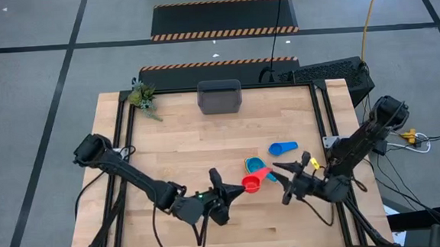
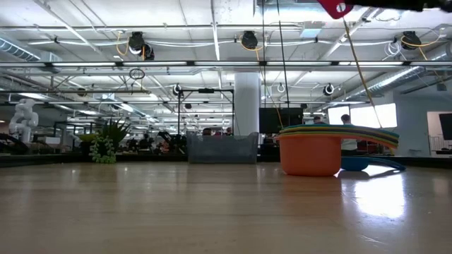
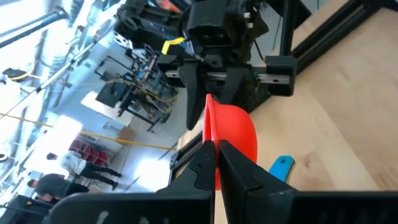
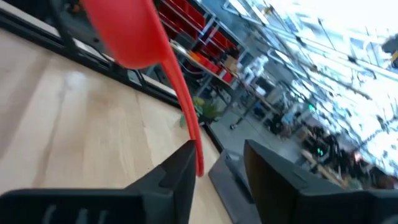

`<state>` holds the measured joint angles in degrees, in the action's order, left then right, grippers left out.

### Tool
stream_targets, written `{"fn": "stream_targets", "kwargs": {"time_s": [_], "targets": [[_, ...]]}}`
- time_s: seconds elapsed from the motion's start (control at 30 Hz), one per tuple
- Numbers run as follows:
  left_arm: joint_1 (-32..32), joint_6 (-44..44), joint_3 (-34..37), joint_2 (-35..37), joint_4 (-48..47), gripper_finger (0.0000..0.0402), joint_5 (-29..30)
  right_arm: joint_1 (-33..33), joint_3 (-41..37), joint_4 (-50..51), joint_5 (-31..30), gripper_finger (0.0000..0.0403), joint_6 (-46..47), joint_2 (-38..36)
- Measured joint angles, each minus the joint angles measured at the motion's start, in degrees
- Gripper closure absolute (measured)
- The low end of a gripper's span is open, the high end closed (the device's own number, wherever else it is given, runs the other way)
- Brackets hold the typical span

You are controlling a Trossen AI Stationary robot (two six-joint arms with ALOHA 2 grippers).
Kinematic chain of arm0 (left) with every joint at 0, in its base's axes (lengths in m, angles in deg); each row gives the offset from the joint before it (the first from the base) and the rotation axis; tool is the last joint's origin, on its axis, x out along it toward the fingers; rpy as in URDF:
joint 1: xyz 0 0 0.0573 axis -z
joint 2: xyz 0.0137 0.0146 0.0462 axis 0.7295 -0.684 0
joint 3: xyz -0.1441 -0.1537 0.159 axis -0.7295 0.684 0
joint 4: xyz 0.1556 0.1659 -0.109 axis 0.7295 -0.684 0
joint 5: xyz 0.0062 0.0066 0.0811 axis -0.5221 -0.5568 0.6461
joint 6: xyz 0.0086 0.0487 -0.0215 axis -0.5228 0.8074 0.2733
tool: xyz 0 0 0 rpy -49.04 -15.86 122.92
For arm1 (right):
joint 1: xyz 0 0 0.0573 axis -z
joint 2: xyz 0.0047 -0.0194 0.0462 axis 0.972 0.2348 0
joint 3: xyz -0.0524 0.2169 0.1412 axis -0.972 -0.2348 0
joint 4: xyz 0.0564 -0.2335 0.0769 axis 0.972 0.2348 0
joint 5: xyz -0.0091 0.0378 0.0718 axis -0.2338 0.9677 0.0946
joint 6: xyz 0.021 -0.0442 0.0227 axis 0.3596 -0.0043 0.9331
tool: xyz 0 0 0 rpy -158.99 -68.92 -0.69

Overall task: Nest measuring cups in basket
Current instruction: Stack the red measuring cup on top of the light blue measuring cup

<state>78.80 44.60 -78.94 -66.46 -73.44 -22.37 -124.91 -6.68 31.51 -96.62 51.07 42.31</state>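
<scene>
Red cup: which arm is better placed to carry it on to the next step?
Left. The left gripper is shut on the red cup, held above the table, while the right gripper stands open beside its handle.

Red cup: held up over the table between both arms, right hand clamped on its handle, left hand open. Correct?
Not quite, the hands are swapped. The left wrist view shows the left hand shut on the red cup; the right wrist view shows the right hand with its fingers apart, the handle lying against one of them. The cup is held up over the table between both arms, as the high view shows.
</scene>
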Motion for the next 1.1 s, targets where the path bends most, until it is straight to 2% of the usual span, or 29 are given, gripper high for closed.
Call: {"fn": "stream_targets", "kwargs": {"time_s": [0.17, 0.3, 0.43, 0.6, 0.7, 0.8, 0.97, 1.1], "targets": [[0.0, 0.8, 1.2, 0.4, 4.2, 0.0398, 0.7, -4.0, 0.0, 0.0, -0.2, 0.0258, -5.5, -2.5], [-0.9, 1.6, 4.7, 1.7, 12.4, 0.0398, 0.6, -6.9, 0.0, -0.3, -2.1, 0.0258, -8.9, -4.3], [-2.2, 2.0, 11.0, 3.0, 23.1, 0.0398, -3.4, -9.2, 0.0, -0.4, -8.3, 0.0258, -12.2, -6.0], [-4.4, 2.6, 20.6, 4.3, 42.3, 0.0398, -12.1, -10.7, 0.0, -0.4, -8.9, 0.0258, -12.6, -7.5], [-6.1, 1.6, 25.7, 4.2, 52.2, 0.0398, -17.9, -10.5, 0.0, -0.4, -6.1, 0.0258, -12.3, -7.8], [-7.8, -1.1, 28.8, 4.2, 58.9, 0.0398, -23.7, -9.1, 0.0, -0.4, 0.1, 0.0258, -11.1, -7.8], [-8.9, -2.5, 30.1, 4.2, 62.8, 0.0398, -29.3, -5.2, 0.0, -4.0, 8.1, 0.0258, -9.7, -7.8], [-8.5, -0.8, 30.1, 4.2, 65.1, 0.0398, -32.3, -2.6, -0.1, -11.5, 11.7, 0.0258, -14.1, -7.8]]}}
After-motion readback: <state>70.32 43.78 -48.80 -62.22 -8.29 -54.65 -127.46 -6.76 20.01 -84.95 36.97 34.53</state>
